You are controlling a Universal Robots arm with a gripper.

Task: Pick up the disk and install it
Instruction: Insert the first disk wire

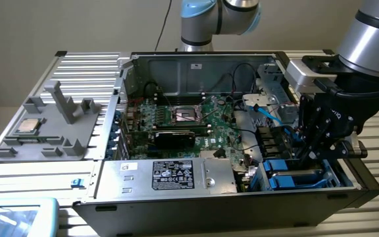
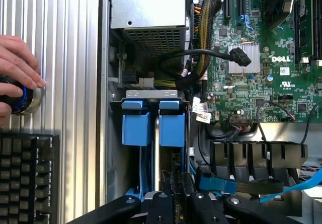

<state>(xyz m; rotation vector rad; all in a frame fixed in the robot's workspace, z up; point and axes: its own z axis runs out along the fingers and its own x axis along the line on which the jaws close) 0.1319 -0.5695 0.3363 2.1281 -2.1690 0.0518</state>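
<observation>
Surface: a ribbed aluminium table (image 1: pixel 77 66) is seen against a plain beige wall. An open computer case (image 1: pixel 229 197) is laid on its side on it, and serves as landmark below.

Beside the case, toward the exterior view's left: a grey plastic fixture (image 1: pixel 51 126), with a small square CPU chip (image 1: pixel 28 126) seated on it.

Inside the case: a green motherboard (image 1: pixel 196 121) is mounted at the centre; a large silver box with a black label (image 1: pixel 170 175) is set along the near wall; blue drive bays (image 1: pixel 295 175) are fitted in the near corner toward the exterior view's right.

Outside the case, in the wrist view: a hand (image 2: pixel 17 70) is rested on a round knob (image 2: pixel 25 99), just beside a black keyboard (image 2: pixel 27 176).

Pincer: the gripper (image 1: pixel 306 155) is lowered into the drive-bay corner of the case. Its fingers are drawn nearly together beside a thin metal strip, which is seen upright between two blue carrier tabs (image 2: pixel 136 123), within the bays.
</observation>
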